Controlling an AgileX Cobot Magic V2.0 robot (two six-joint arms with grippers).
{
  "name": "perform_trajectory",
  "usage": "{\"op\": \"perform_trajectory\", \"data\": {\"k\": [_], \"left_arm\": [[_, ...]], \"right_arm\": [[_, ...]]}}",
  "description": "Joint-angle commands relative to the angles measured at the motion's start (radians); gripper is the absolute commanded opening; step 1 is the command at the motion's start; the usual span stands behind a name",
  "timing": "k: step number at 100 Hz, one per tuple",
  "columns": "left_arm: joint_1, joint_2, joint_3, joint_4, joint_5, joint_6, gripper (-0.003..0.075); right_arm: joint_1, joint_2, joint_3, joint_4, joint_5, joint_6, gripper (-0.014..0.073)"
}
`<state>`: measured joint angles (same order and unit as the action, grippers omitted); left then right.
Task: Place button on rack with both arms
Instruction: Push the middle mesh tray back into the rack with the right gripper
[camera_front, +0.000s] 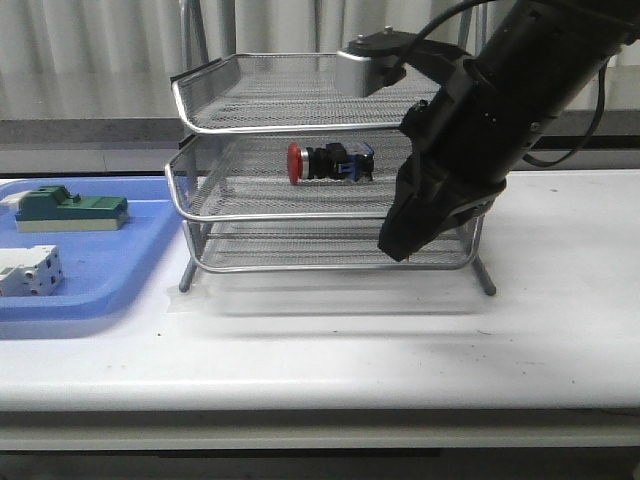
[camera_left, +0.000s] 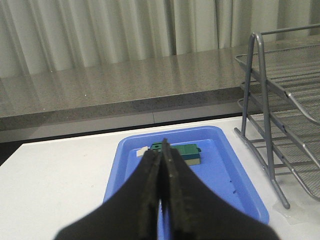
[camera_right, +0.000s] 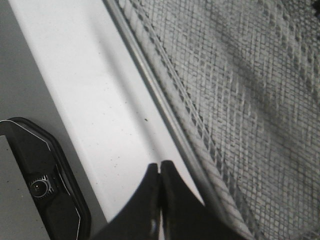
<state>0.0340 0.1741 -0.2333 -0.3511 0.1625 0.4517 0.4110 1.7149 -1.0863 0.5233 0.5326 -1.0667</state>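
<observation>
Three tiers of silver mesh make up the rack (camera_front: 330, 180), and you can see the job's main part looks done: the button (camera_front: 330, 162) lies on its side on the middle tier, red cap to the left, with nothing gripping it. What is left, as far as you can judge, is only to draw the arms clear.

Your front view gives you the whole layout: the right arm (camera_front: 490, 110) reaches down in front of the rack's right end, its tip low by the bottom tier, though you cannot read the claw from there. That view also shows the blue tray (camera_front: 90, 270) to the left of the rack, with the green block (camera_front: 70, 208) and the white-grey terminal block (camera_front: 30, 272) on it.

Your right wrist view supplies what the front lacks: the right gripper (camera_right: 160, 172) has its fingers pressed together, holding nothing, just beside the mesh edge over bare table.

Your left wrist view shows the arm the front view misses entirely: the left gripper (camera_left: 161, 155) is likewise closed and empty, above the blue tray. Neither wrist view shows you the button.
</observation>
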Motion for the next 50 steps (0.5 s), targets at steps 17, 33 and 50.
{"op": "perform_trajectory", "data": {"k": [17,33,50], "left_arm": [[0.001,0.009,-0.027,-0.014,-0.079,-0.012,-0.0020],[0.001,0.009,-0.027,-0.014,-0.078,-0.012,-0.0020],[0.001,0.009,-0.027,-0.014,-0.078,-0.012,-0.0020]], "right_arm": [[-0.008,-0.097,-0.039,0.021,0.072,0.107,-0.0060],[-0.017,-0.193,-0.037,-0.048,0.077,0.273,-0.0060],[-0.086,-0.328,-0.036,-0.129,0.091,0.431,-0.0060]]}}
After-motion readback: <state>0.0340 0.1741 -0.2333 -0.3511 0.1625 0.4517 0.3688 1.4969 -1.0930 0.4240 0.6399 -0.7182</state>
